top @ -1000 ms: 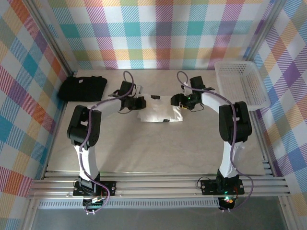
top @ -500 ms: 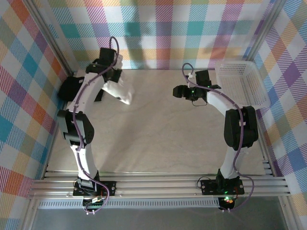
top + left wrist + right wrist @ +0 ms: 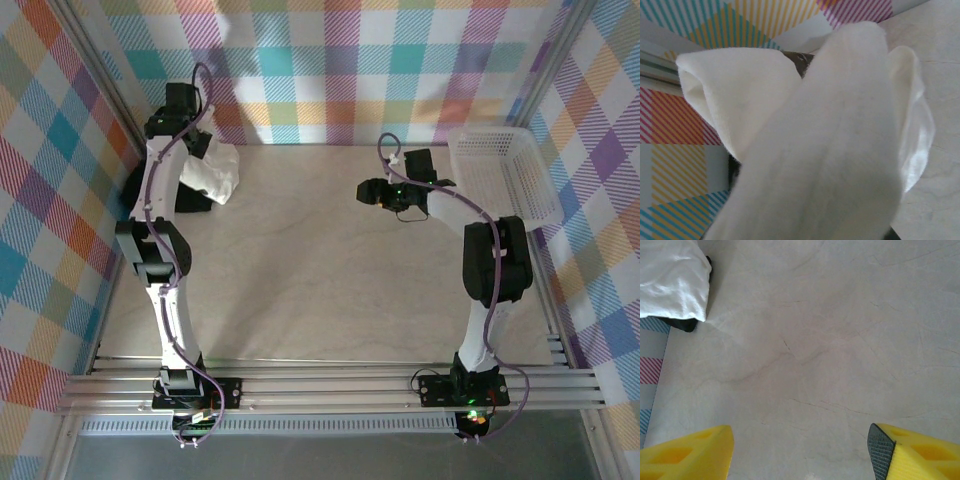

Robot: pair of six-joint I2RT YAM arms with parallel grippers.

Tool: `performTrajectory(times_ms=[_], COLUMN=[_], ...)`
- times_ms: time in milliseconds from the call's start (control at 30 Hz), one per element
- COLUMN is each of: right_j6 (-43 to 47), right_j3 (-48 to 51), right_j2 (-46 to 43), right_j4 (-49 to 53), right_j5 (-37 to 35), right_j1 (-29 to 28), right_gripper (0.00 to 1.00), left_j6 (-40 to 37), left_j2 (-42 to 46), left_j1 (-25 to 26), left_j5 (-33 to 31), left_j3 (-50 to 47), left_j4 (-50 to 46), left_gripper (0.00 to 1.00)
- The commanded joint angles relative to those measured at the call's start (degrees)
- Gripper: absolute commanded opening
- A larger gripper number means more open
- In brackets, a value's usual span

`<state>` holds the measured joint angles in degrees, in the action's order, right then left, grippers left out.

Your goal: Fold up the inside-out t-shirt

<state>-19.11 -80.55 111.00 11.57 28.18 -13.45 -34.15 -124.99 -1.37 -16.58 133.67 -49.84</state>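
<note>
L end effector (image 3: 201,150) clamped on folded white t-shirt (image 3: 216,173), held above black t-shirt (image 3: 194,201); R end effector (image 3: 800,452) apart, empty. Placing step, I reckon; next prob. lower & release.

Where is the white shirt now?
Top view: the white shirt hangs from the left arm at the far-left corner of the table, above the black shirt.

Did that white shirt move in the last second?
Yes. The white t-shirt left the middle of the table and now hangs from the left end effector at the far-left corner, over the black t-shirt.
</note>
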Motion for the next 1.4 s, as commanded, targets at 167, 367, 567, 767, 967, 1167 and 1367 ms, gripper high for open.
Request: performTrajectory(times_ms=[167, 367, 567, 767, 967, 1167, 1367], right_j6=[0.1, 0.9, 2.0, 2.9, 4.6, 9.8, 13.4], right_j3=[-0.3, -0.8, -1.3, 0.0, 3.4, 8.4, 17.3], right_j2=[1.0, 1.6, 1.5, -1.6, -7.0, -15.3, -27.0], right_j4=[0.2, 1.9, 4.3, 6.8, 8.7, 11.4, 6.9], right_j5=[0.5, -0.1, -0.9, -2.9, -6.2, -18.5, -34.8], right_j1=[-0.3, -0.6, -1.0, -1.1, -2.1, -2.1, -2.1], right_gripper=[0.71, 0.71, 0.71, 0.71, 0.72, 0.76, 0.9], left_j6=[-0.8, 0.1, -0.7, 6.3, 17.6, 36.0, 50.4], left_j2=[0.4, -3.4, -13.6, -20.3, -15.4, 5.7, 36.9], left_j1=[-4.7, -9.1, -11.6, -12.6, -11.1, -10.2, -8.2], left_j5=[1.7, -2.2, -11.0, -13.9, -10.5, 5.4, 16.0], left_j3=[2.9, 3.2, 7.7, 16.2, 18.0, -6.4, -53.4], left_j4=[0.8, 4.2, 10.8, 11.0, 4.1, 6.5, 32.3], left_gripper=[0.0, 0.0, 0.07, 0.59, 0.83, 0.85, 0.91])
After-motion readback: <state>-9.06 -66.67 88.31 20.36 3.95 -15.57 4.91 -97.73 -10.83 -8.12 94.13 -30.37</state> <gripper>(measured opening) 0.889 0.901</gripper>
